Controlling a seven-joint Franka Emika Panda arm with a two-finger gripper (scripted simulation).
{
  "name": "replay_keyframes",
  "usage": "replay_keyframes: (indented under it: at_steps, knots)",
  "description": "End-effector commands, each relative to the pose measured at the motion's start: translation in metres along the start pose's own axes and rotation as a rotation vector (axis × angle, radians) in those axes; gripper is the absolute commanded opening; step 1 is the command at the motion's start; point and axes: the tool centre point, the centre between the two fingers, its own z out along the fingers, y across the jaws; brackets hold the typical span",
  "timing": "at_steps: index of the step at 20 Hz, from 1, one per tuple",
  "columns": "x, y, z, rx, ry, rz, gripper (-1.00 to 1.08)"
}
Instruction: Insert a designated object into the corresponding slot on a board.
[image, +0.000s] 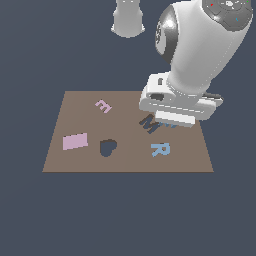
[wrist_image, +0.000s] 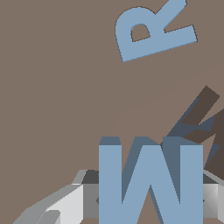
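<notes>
The light-blue M block (wrist_image: 151, 183) sits between my gripper's (wrist_image: 151, 203) two fingers, one grey finger (wrist_image: 65, 203) on each side, touching its flanks. The gripper is shut on it. The dark M-shaped slot (wrist_image: 201, 122) lies right beside the block, partly behind it, and the block is offset from it. In the exterior view the gripper (image: 172, 121) hangs low over the brown board (image: 75, 115), just to the exterior view's right of the slot (image: 148, 123). Only a sliver of the block (image: 168, 125) shows under the hand.
On the board lie a pink E (image: 103, 106), a pink rectangle (image: 75, 141), a dark heart-shaped recess (image: 107, 147) and a flat blue R (image: 160, 149), which also shows in the wrist view (wrist_image: 151, 33). The arm's base (image: 128, 20) stands behind the board.
</notes>
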Motion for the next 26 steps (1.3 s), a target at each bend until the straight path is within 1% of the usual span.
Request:
replay_keyframes:
  at_steps: [1,7,13,20,26]
  knots:
    - [0.008,0.008,-0.001,0.0,0.0,0.117,-1.0]
    - [0.019,0.026,-0.003,0.0,0.0,0.354,-1.0]
    - [0.024,0.041,-0.004,0.0,0.0,0.523,-1.0]
    - [0.026,0.051,-0.005,0.0,-0.001,0.639,-1.0]
    - [0.026,0.054,-0.005,0.0,-0.001,0.667,-1.0]
